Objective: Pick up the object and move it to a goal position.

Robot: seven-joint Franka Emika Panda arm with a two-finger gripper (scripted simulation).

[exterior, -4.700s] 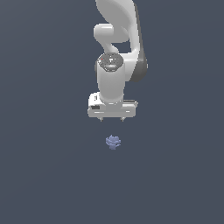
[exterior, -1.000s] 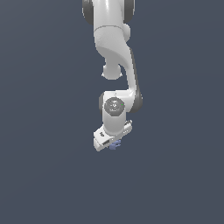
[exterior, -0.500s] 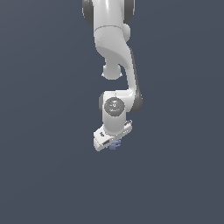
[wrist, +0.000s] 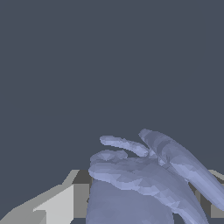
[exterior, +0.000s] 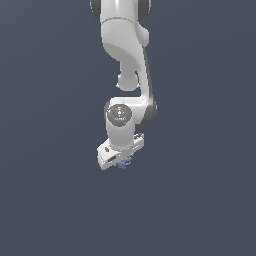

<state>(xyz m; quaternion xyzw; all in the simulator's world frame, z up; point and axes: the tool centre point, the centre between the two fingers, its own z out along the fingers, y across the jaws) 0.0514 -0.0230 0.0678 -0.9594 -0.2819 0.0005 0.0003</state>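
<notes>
The object (exterior: 125, 162) is a tiny periwinkle-blue lump, mostly hidden under the white gripper (exterior: 121, 161) in the exterior view. Only a sliver of it peeks out below the hand. The lower middle and right of the wrist view are filled by the object (wrist: 144, 179), a lumpy, ridged blue shape sitting right between the grey fingers (wrist: 61, 201). The fingers flank it on both sides and appear closed against it. The hand is tilted, its lower end leaning toward the exterior view's left.
A plain dark blue-grey surface (exterior: 50, 200) spreads in every direction. The white arm (exterior: 125, 45) comes down from the top of the exterior view. No other objects show.
Against a second ago the hand and the object have shifted together to the left and slightly up in the exterior view. Far earlier, the gripper hung level above the object, which lay apart on the surface; the hand now sits down over it, tilted.
</notes>
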